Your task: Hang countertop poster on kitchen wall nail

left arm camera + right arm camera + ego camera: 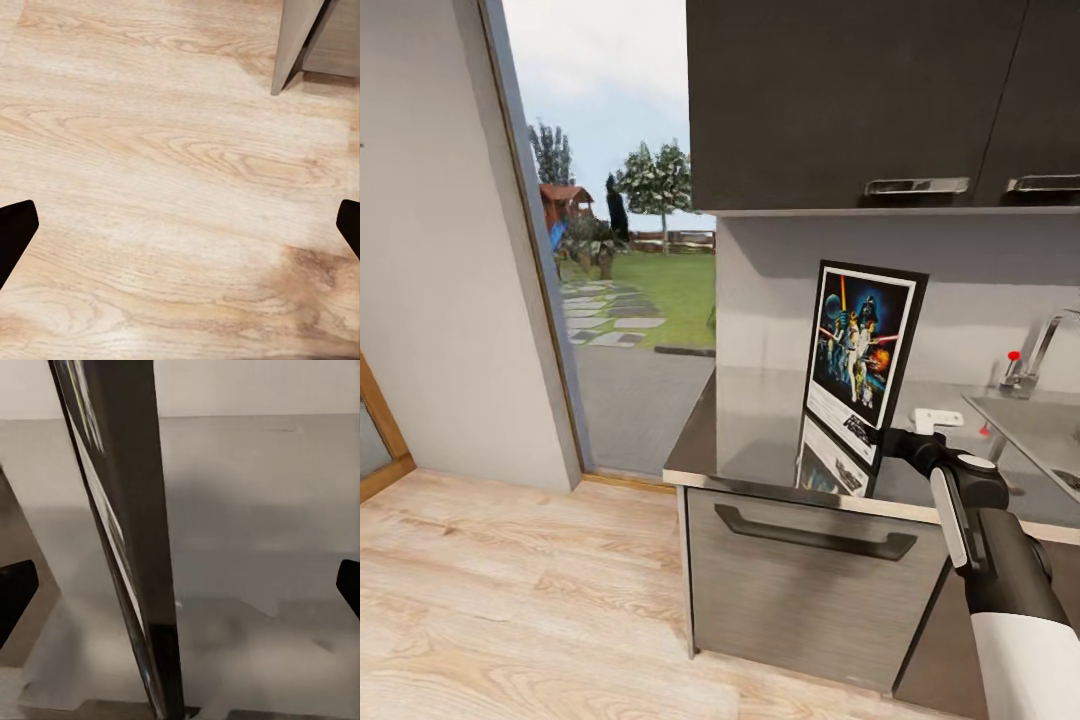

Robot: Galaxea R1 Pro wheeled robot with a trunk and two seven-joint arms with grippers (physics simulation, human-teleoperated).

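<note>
A framed poster [860,355] stands upright on the kitchen countertop [760,430], slightly tilted, its lower edge mirrored in the glossy grey slab. The flat rectangle has a thin black frame, a white inner border and blue-black artwork with figures. The right gripper [895,440] reaches to the poster's lower right edge. In the right wrist view, its dark fingertips [16,592] are spread wide with the poster's thin black edge [131,540] between them, not pinched. The left gripper [180,232] is also spread, hanging over pale wood-grain floor [165,165]. Matte dark wall cabinets [840,100] with metal handles hang overhead. A steel sink [1030,425] and tap [1035,360] sit to the right; a tall window [620,220] shows a garden on the left.
</note>
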